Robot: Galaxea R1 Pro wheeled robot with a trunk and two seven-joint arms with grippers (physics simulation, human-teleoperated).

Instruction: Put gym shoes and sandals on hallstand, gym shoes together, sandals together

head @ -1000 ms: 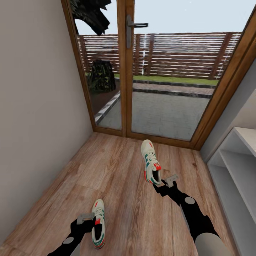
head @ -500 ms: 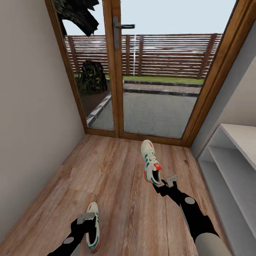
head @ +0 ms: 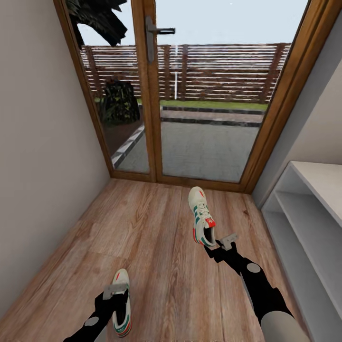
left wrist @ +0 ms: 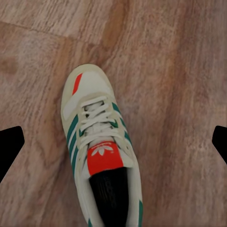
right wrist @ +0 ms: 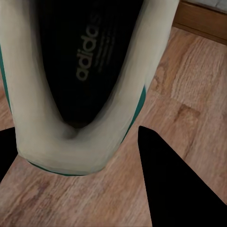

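Observation:
One white gym shoe (head: pixel 202 216) with green stripes hangs above the corridor floor (head: pixel 156 237), heel toward me. My right gripper (head: pixel 220 244) is shut on its heel rim. In the right wrist view the shoe's dark opening (right wrist: pixel 80 61) sits between the black fingers (right wrist: pixel 165 179). The second gym shoe (head: pixel 121 311) lies on the floor directly under my left gripper (head: pixel 116 290). This gripper is open, its fingers (left wrist: pixel 9 146) spread wide on either side of the shoe (left wrist: pixel 99 151), apart from it. The hallstand (head: pixel 304 218) stands at the right. The sandals are out of view.
A wood-framed glass door (head: pixel 152 95) closes the corridor ahead, with a garden and fence beyond. A plain beige wall (head: pixel 42 142) runs along the left. Bare plank floor lies between the two shoes.
The camera has swung right, so more of the hallstand shows. The floor shoe now lies under my left gripper instead of beside it. The right gripper still holds its shoe.

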